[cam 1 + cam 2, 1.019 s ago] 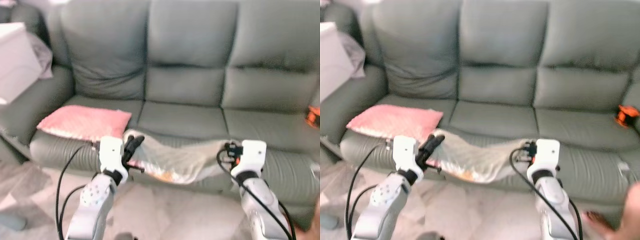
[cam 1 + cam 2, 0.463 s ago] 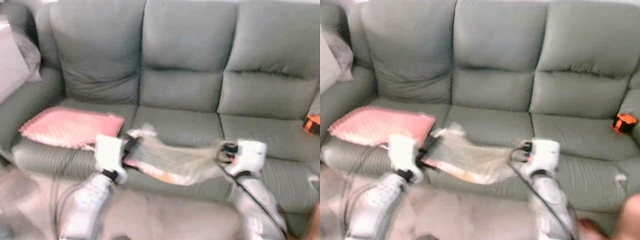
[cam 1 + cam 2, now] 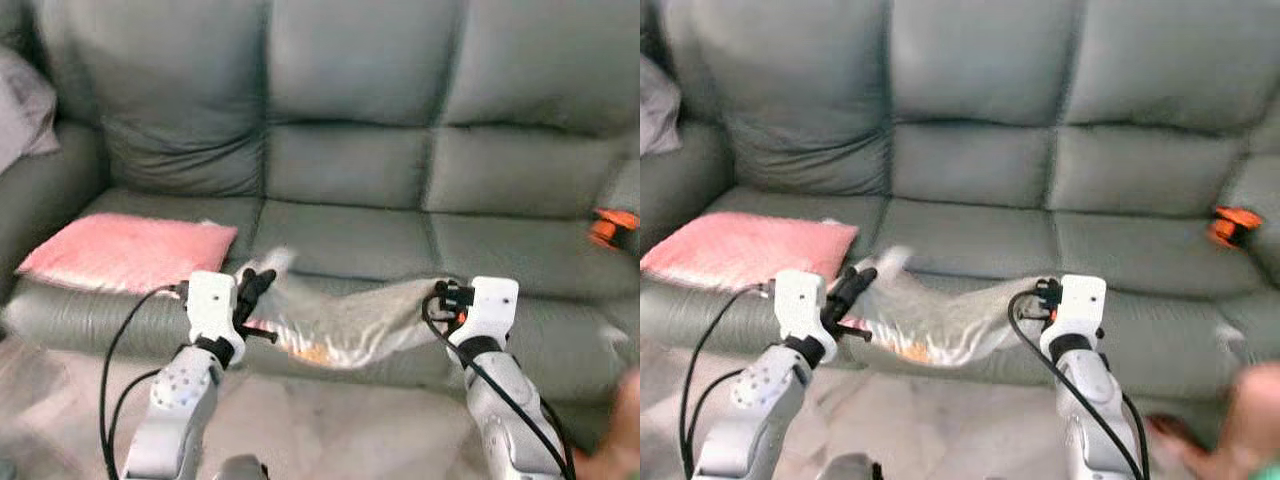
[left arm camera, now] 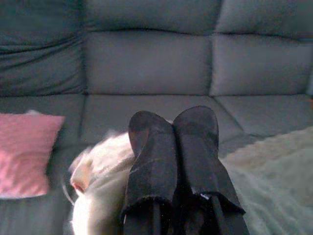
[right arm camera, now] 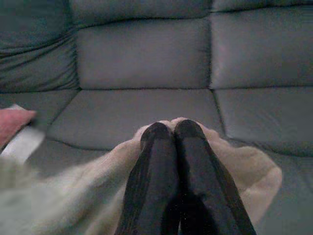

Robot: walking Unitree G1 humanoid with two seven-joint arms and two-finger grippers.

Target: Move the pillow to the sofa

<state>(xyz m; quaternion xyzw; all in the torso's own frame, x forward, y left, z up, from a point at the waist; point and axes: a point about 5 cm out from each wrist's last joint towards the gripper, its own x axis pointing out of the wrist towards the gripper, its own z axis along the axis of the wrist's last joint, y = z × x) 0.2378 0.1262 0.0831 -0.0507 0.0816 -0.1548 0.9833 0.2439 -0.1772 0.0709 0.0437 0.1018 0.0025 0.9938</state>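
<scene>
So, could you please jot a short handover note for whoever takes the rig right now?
Left claw: shut on the beige pillow at its left end.
Right claw: shut on its right end.
The pillow sags between them at the front edge of the grey sofa, over the middle seat; a pink cushion lies on the left seat.
Done: pillow carried to the sofa.
Left: lower it, release.

My right gripper [image 3: 441, 296] is buried in the pillow [image 3: 345, 320] — its edge near my left gripper [image 3: 256, 285] is smeared. The orange thing [image 3: 1230, 227] is too blurred to name.
</scene>
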